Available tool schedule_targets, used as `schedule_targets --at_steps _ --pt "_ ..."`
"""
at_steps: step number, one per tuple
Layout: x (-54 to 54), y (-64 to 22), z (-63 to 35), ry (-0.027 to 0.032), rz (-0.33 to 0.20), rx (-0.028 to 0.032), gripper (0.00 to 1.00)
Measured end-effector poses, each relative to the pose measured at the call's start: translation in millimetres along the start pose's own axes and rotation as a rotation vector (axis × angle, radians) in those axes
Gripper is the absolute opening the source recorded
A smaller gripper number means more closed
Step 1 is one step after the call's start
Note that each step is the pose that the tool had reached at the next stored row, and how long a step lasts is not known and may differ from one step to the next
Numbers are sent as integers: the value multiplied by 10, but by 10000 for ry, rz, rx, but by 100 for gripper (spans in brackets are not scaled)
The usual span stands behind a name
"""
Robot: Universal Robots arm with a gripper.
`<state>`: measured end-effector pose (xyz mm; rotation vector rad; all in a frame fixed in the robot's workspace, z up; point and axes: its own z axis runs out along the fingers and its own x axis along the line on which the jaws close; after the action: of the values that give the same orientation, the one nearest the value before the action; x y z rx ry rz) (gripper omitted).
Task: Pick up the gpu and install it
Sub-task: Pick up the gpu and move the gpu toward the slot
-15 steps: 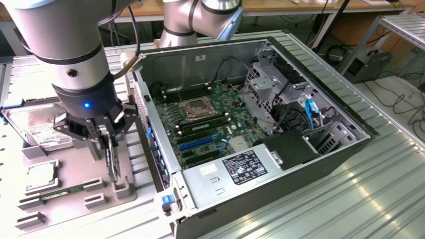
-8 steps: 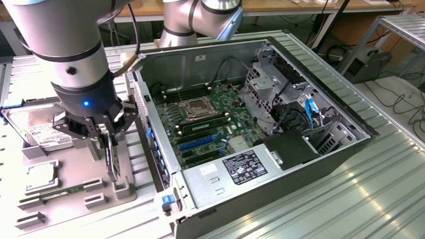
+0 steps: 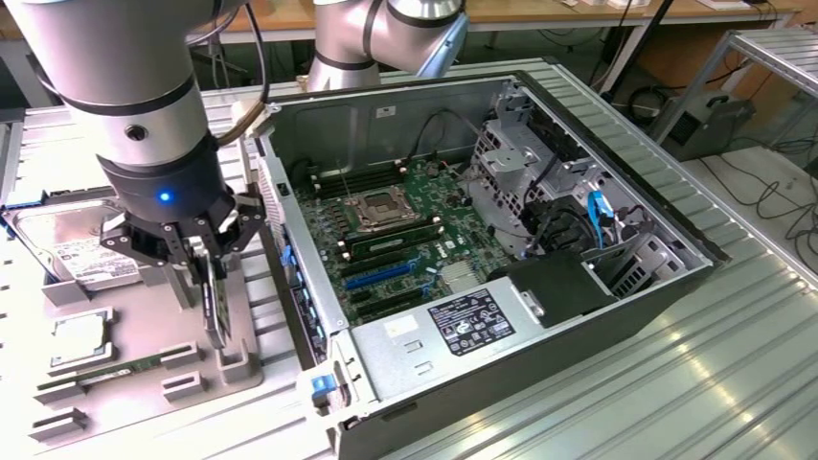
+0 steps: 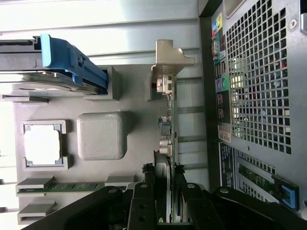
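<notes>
The gpu (image 3: 217,309) is a thin dark card standing on edge in the grey parts holder (image 3: 134,316), just outside the open computer case (image 3: 665,278). My gripper (image 3: 205,261) comes down on it from above and is shut on its upper edge. In the wrist view the gpu (image 4: 168,120) shows edge-on, with its pale metal bracket (image 4: 171,60) at the far end. My gripper (image 4: 166,175) has a black finger pressed against each face of the card. Whether the card's lower edge still rests in the holder's slot I cannot tell.
The holder also carries a hard drive (image 3: 64,251) with a blue caddy (image 4: 72,60), a processor (image 3: 83,337) and a green memory stick (image 3: 128,369). Inside the case lies the motherboard (image 3: 397,240) with blue card slots (image 3: 383,273). The case's perforated rear panel (image 4: 259,86) is close beside the card.
</notes>
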<state>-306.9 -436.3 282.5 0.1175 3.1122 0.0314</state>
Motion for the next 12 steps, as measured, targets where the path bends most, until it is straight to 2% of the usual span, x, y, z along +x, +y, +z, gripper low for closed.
schedule_targets --at_steps 12 --pt "-1 1 -55 0 0 1 26"
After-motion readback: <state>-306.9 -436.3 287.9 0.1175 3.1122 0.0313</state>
